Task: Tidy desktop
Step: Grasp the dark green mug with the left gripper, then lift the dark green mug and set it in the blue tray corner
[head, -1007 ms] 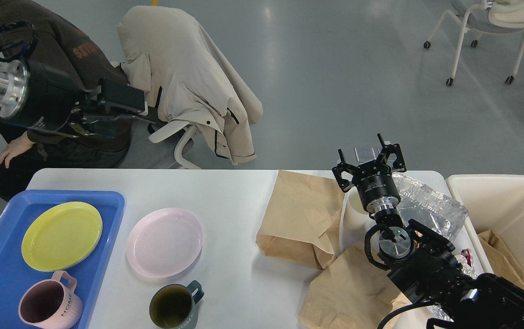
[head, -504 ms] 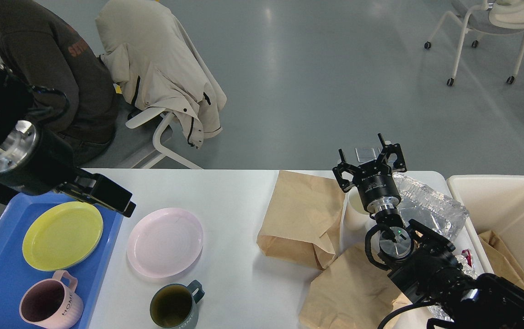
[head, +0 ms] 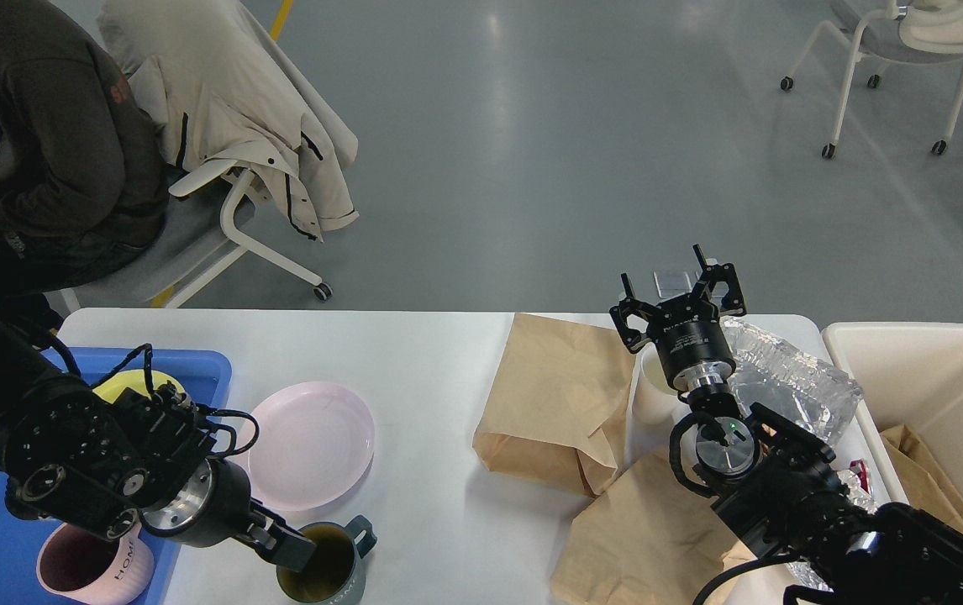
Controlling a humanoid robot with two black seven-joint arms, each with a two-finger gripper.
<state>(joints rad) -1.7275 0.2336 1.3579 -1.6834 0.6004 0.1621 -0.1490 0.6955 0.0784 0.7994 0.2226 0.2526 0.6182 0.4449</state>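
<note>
The white desktop (head: 431, 370) holds a pink plate (head: 313, 441), a grey-green mug (head: 332, 571), two brown paper bags (head: 557, 395) (head: 641, 538), a white paper cup (head: 654, 391) and crumpled clear plastic (head: 792, 378). My left gripper (head: 288, 546) is low at the mug's left rim; it looks dark and its fingers cannot be told apart. My right gripper (head: 676, 286) is open and empty, raised above the paper cup at the table's far edge.
A blue tray (head: 196, 370) at the left holds a yellow plate (head: 133, 382), mostly hidden by my left arm, and a pink mug (head: 82, 567). A cream bin (head: 935, 378) with paper in it stands at the right. A seated person (head: 53, 143) and a coat-draped chair (head: 229, 109) are beyond the table.
My left arm has swung down from high at the left to low over the tray, its gripper now at the grey-green mug. The person and the chair shifted left. The right arm has not moved.
</note>
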